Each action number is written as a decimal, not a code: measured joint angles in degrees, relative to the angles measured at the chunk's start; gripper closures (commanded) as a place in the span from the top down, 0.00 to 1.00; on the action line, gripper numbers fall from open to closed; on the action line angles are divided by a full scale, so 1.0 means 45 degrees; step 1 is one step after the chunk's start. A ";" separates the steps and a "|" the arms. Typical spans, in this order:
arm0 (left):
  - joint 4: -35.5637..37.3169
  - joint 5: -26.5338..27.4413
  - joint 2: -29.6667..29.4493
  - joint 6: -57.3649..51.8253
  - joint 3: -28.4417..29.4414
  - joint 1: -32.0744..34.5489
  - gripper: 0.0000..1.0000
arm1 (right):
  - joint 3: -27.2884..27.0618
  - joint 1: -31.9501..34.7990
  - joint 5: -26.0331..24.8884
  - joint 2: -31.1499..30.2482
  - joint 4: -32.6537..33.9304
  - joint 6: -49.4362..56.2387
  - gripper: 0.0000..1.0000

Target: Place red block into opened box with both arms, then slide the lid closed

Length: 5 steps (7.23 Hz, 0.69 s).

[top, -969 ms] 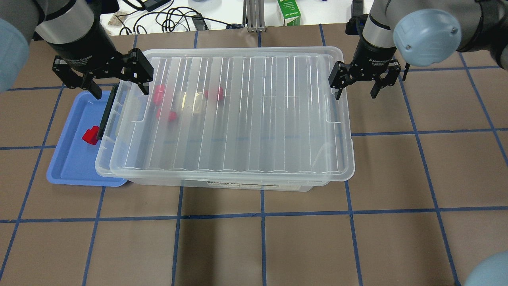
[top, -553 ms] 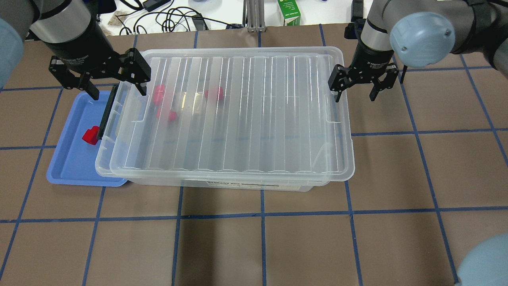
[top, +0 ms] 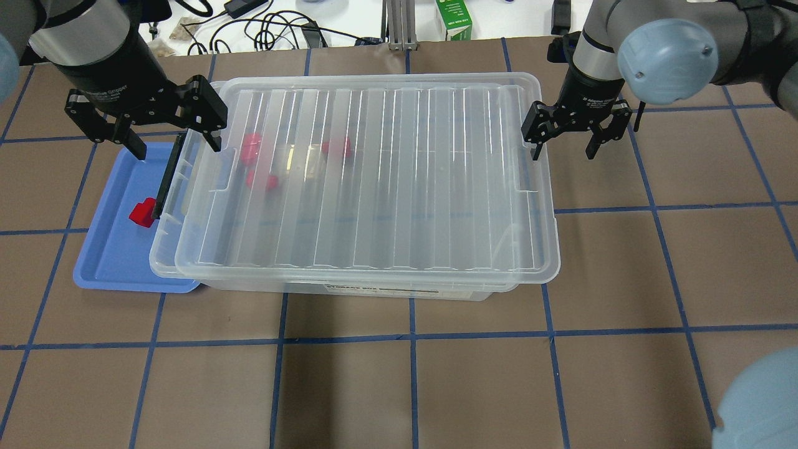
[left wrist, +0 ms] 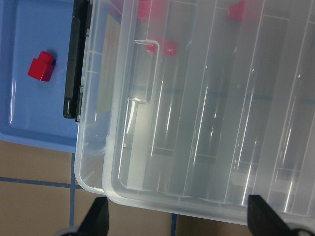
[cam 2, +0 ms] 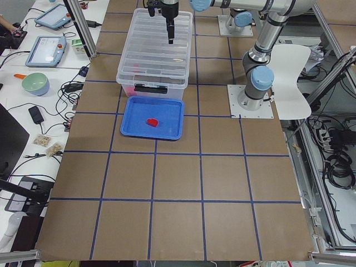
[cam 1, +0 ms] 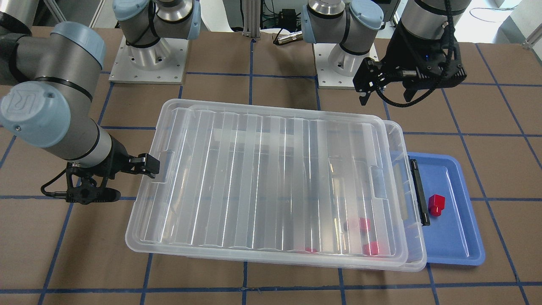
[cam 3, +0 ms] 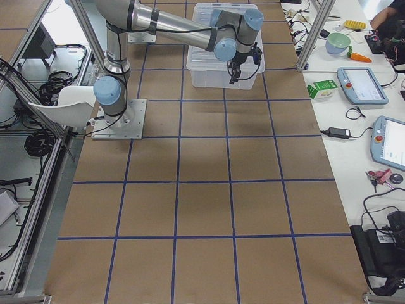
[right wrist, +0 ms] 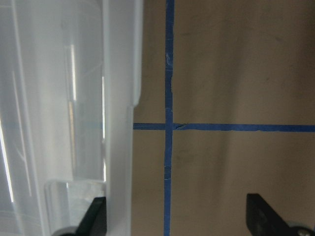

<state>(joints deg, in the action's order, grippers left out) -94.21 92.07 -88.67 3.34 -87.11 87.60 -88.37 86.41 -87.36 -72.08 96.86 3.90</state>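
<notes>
One red block (top: pixel 143 212) lies on the blue tray (top: pixel 112 262), beside the black bar (top: pixel 167 181) on the box's short end. Three more red blocks (top: pixel 250 148) show blurred through the lid (top: pixel 399 181). The lid rests on the clear box (top: pixel 163 249), offset to the right so a narrow strip at the tray end is uncovered. My left gripper (top: pixel 176 148) hangs open over that end, holding nothing. At the other end my right gripper (top: pixel 563 153) is open and astride the lid's edge, with one finger (cam 1: pixel 146 163) at the rim.
A green carton (top: pixel 454 20) and cables (top: pixel 268 31) lie beyond the table's far edge. The arm bases (cam 1: pixel 148 55) stand behind the box. Brown table with blue tape lines stretches in front of and to the right of the box.
My left gripper has drifted left, still open. The right gripper has shifted slightly right. The lid has crept a little to the right.
</notes>
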 measured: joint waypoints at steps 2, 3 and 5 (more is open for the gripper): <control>-0.0001 -0.0008 -0.0002 -0.0001 0.0011 -0.0060 1.00 | 0.0059 -0.0208 -0.0011 0.0009 -0.0002 0.0147 1.00; -0.0001 -0.0006 -0.0003 -0.0001 0.0007 -0.0072 1.00 | 0.0075 -0.0247 -0.0031 0.0016 0.0010 0.0326 1.00; -0.0001 -0.0006 -0.0003 -0.0001 0.0014 -0.0087 1.00 | 0.0092 -0.0541 -0.0280 0.0021 -0.0008 0.0773 1.00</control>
<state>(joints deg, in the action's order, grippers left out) -94.22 92.04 -88.68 3.34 -87.05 87.20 -87.96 83.97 -88.62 -71.99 96.83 7.39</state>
